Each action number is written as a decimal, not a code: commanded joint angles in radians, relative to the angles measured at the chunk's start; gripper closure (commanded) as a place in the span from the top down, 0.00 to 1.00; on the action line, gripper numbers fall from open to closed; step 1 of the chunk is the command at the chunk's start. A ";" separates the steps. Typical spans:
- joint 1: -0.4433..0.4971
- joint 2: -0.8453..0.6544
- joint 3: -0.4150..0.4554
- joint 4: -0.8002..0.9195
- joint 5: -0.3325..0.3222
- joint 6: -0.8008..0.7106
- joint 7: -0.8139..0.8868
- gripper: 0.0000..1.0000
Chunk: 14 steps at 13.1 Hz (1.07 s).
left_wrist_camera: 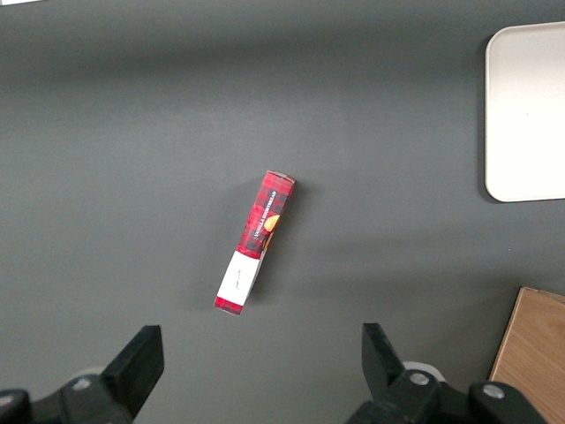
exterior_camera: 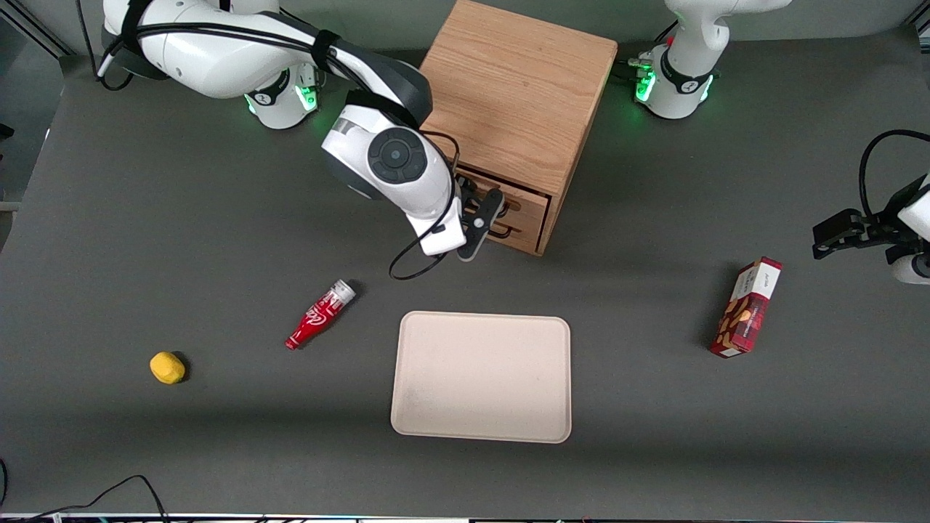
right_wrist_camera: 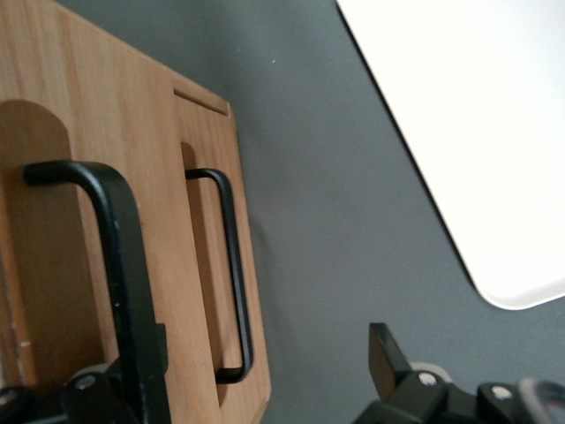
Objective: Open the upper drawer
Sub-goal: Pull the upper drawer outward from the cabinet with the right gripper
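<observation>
Light oak upper drawer, black handle, beige tray.

Gripper: I'm seeing my gripper sitting at the upper drawer front, by its handle.
Tray: tray is lying nearer the camera.

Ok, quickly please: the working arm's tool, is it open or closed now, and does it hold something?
Tool: open, holding nothing, right at the upper handle.
</observation>
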 commanded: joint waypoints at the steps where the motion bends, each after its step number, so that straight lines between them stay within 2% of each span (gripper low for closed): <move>1: -0.004 0.020 -0.023 0.055 -0.025 0.003 -0.079 1.00; 14: -0.014 0.112 -0.146 0.265 -0.010 0.002 -0.329 1.00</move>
